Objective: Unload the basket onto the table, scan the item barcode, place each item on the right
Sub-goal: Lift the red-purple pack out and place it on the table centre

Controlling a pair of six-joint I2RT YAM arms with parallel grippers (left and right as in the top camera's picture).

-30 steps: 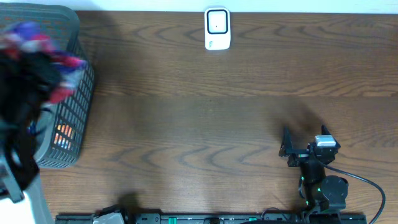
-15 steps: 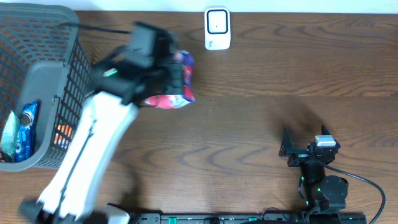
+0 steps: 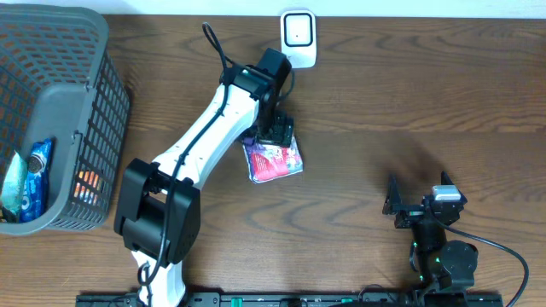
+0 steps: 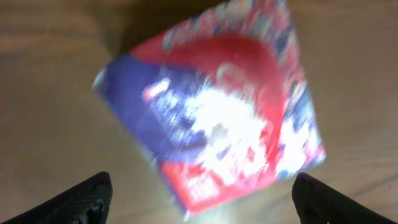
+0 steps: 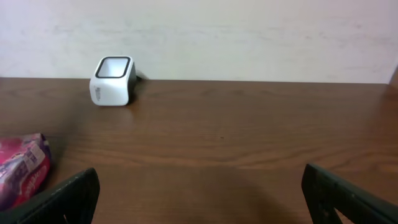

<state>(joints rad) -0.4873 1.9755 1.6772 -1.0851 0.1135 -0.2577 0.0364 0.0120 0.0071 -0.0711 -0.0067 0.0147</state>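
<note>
The item, a red and purple snack packet [image 3: 273, 159], lies on the wooden table just in front of the white barcode scanner [image 3: 299, 38]. My left gripper [image 3: 277, 133] hovers over the packet's far edge. In the left wrist view the blurred packet [image 4: 217, 106] fills the frame, and the left gripper [image 4: 202, 202] is open, its fingers [image 4: 84, 200] wide apart and clear of it. My right gripper [image 3: 408, 205] rests open at the near right. Its wrist view shows the scanner [image 5: 113, 81] far left, the packet [image 5: 22, 169] at the left edge, and only bare wood at the right gripper [image 5: 202, 199].
A grey plastic basket [image 3: 85, 102] stands at the far left with several more packaged goods [image 3: 30, 179] inside. The left arm [image 3: 200, 145] stretches diagonally from the near left toward the scanner.
The left arm swung from the basket to the table's middle carrying the packet. Its gripper has opened and the packet now lies loose on the table. The right arm has not moved.
</note>
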